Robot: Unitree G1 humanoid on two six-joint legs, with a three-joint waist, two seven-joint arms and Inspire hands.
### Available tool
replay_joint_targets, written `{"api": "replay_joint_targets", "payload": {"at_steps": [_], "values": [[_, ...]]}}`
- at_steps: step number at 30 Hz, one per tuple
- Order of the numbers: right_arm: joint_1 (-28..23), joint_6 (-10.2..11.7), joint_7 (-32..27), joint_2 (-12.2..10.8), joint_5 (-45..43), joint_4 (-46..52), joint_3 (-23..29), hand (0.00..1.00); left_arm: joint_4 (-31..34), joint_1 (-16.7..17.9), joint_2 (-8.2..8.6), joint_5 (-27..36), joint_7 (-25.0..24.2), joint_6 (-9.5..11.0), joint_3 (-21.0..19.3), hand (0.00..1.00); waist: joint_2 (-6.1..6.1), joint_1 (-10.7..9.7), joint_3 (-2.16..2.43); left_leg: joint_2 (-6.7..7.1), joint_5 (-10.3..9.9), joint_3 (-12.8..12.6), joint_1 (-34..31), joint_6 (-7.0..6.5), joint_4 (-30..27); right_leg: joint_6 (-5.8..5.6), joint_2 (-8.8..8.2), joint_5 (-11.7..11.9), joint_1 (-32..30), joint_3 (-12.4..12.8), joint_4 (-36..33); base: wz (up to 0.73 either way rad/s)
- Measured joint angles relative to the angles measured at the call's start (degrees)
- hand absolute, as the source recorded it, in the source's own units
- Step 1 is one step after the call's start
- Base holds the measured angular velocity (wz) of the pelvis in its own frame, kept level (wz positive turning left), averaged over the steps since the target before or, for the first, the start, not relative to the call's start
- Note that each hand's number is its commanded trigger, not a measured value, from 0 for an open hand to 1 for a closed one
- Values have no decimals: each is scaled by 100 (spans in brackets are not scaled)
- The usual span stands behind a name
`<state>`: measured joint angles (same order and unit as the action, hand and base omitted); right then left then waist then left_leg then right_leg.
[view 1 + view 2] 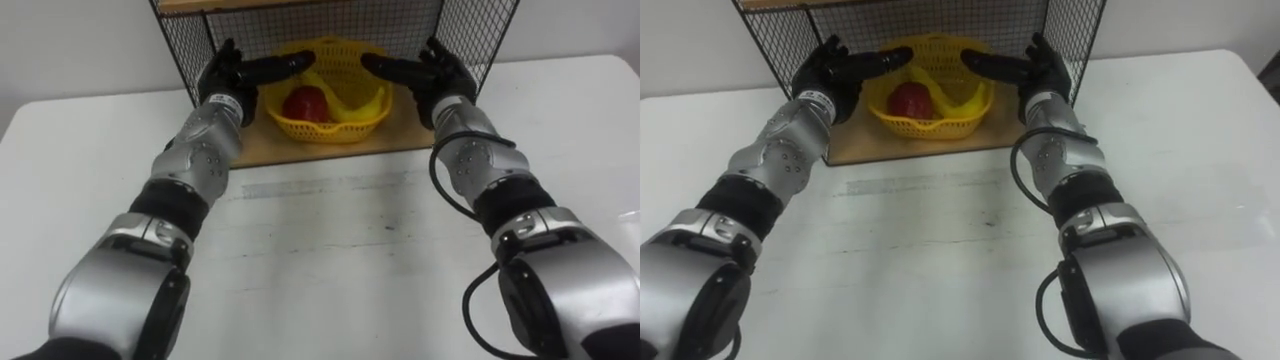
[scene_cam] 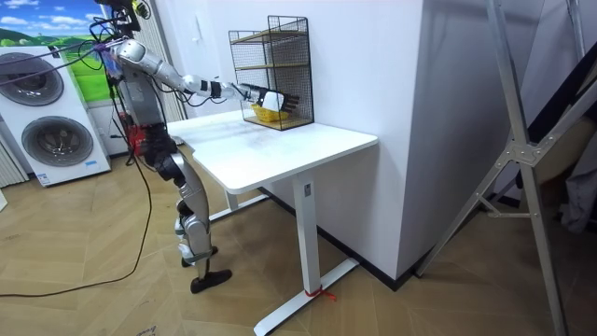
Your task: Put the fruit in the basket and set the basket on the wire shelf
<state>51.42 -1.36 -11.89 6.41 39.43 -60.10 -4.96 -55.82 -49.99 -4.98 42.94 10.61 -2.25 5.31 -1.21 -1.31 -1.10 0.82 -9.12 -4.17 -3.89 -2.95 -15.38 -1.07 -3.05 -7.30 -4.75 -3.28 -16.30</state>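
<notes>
The white table carries the wire shelf at its far edge, and washing machines stand behind the robot. The yellow basket sits on the shelf's wooden bottom board, between the mesh side walls. The left hand and right hand flank it, fingers stretched out to the rim. Inside lie a red apple and a banana.

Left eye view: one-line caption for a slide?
Fingers straight, the left hand and right hand flank the yellow basket of red fruit and banana on the wire shelf's bottom board.
</notes>
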Motion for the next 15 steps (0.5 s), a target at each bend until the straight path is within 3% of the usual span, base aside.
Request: {"api": "replay_joint_targets", "payload": {"at_steps": [3,5,7,10,15], "values": [[-68,0,-2,-3,69,24,2,0,157,66,0,-27,0,-37,0,0,34,4,50,-2,0,-5,207,1,65,0,7,0,204,2,83,0],[-167,0,-26,-4,43,61,1,0,396,205,-7,-32,0,-36,-2,0,42,17,60,0,-1,-10,366,1,126,0,10,1,373,-1,156,0],[-364,-1,-50,-7,7,327,-3,0,709,431,-9,-42,0,-34,-2,0,63,13,123,3,5,-8,410,9,189,0,15,1,394,-2,179,0],[-561,1,-57,-5,-119,643,-7,0,1033,721,-9,-99,10,-34,5,0,67,11,125,-1,5,-2,453,10,189,1,20,1,445,-6,194,0],[-603,2,-57,-5,-171,736,-28,0,1244,831,-11,-135,77,-34,9,0,67,25,125,-2,5,-1,473,10,218,3,22,5,473,-14,243,0]]}}
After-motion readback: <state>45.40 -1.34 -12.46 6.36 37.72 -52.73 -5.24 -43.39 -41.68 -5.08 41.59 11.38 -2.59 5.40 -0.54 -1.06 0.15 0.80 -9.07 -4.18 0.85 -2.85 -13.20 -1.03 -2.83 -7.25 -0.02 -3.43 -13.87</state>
